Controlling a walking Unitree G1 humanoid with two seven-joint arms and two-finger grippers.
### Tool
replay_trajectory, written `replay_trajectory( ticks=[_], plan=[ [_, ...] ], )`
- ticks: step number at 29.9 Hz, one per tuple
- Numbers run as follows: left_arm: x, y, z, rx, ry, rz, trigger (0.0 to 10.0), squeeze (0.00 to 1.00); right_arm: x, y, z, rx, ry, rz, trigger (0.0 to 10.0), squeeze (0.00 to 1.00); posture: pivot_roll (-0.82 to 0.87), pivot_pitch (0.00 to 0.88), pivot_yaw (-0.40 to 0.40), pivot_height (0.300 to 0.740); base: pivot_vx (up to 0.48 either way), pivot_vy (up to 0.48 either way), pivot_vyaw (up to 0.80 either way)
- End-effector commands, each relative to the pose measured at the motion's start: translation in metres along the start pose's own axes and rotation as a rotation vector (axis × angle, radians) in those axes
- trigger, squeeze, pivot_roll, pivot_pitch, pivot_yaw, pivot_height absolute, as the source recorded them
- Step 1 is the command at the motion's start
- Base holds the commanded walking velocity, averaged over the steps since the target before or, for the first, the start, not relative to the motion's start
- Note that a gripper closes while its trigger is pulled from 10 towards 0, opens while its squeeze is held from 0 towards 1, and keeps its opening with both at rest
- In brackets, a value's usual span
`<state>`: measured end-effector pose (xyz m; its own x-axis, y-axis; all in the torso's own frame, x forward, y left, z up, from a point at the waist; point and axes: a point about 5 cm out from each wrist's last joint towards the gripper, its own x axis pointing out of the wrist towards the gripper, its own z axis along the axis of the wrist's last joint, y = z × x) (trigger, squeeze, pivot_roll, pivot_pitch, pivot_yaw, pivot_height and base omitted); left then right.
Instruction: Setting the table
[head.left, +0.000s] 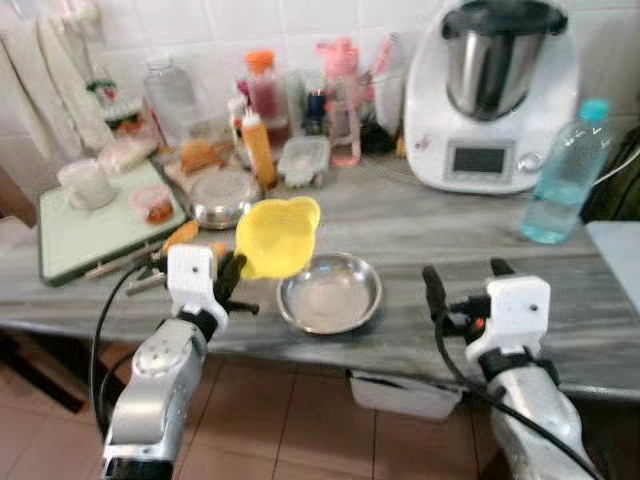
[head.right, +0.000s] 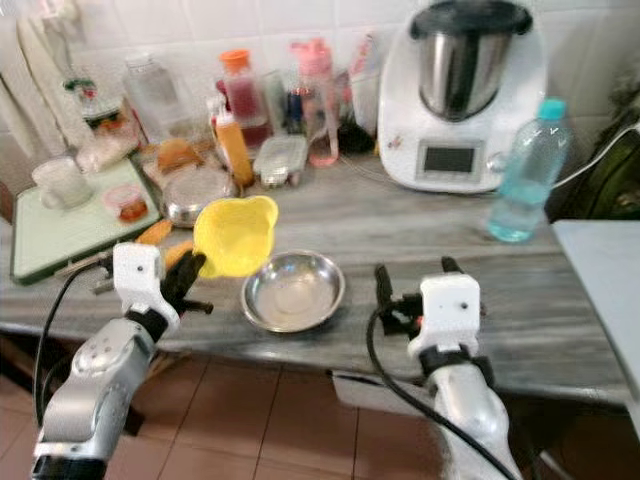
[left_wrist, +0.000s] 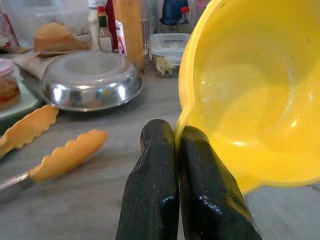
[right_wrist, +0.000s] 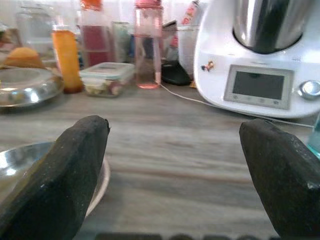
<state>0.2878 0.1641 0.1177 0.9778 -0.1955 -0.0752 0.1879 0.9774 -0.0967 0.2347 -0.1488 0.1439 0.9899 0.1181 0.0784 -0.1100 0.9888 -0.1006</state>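
Observation:
A yellow plastic bowl (head.left: 277, 236) is held tilted above the grey counter, just left of and above a steel bowl (head.left: 330, 292) that rests near the counter's front edge. My left gripper (head.left: 232, 273) is shut on the yellow bowl's rim (left_wrist: 181, 120), its black fingers (left_wrist: 152, 190) pinching the edge. My right gripper (head.left: 462, 285) stands open over the counter to the right of the steel bowl (right_wrist: 15, 160), its wide-apart fingers (right_wrist: 75, 165) holding nothing.
Orange tongs (head.left: 180, 236) and an upturned steel bowl (head.left: 222, 196) lie behind the left gripper. A green tray (head.left: 95, 225), bottles and containers crowd the back left. A white food processor (head.left: 490, 95) and a blue water bottle (head.left: 566, 175) stand at the right.

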Motion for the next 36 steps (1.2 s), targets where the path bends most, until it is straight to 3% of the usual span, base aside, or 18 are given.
replay_trajectory(
  ticks=[1,15,28,35,36],
  plan=[
    [0.003,-0.007,0.008,0.007,-0.025,-0.021,10.0,0.0,0.0,-0.005,0.004,-0.01,-0.013,-0.013,10.0,0.0,-0.07,0.0,0.108,0.74,0.319,0.0,0.0],
    [0.01,-0.003,0.017,0.007,-0.025,0.011,10.0,0.0,-0.001,-0.003,0.005,-0.01,-0.008,-0.014,10.0,0.0,-0.08,0.0,0.114,0.74,0.104,0.0,0.0],
    [0.022,0.005,0.011,-0.015,0.188,0.072,10.0,0.0,-0.001,-0.001,0.003,-0.014,0.005,0.0,10.0,0.0,-0.07,0.0,0.12,0.74,0.0,0.0,0.0],
    [0.024,0.005,0.01,-0.013,0.243,0.057,10.0,0.0,0.0,0.001,0.003,-0.014,0.006,0.006,10.0,0.0,-0.07,0.0,0.12,0.74,0.0,0.0,0.0],
    [0.026,0.011,0.008,0.036,0.293,0.067,10.0,0.0,0.001,0.002,0.003,-0.014,0.007,0.012,10.0,0.0,-0.07,0.0,0.125,0.74,0.0,0.0,0.0]
  ],
)
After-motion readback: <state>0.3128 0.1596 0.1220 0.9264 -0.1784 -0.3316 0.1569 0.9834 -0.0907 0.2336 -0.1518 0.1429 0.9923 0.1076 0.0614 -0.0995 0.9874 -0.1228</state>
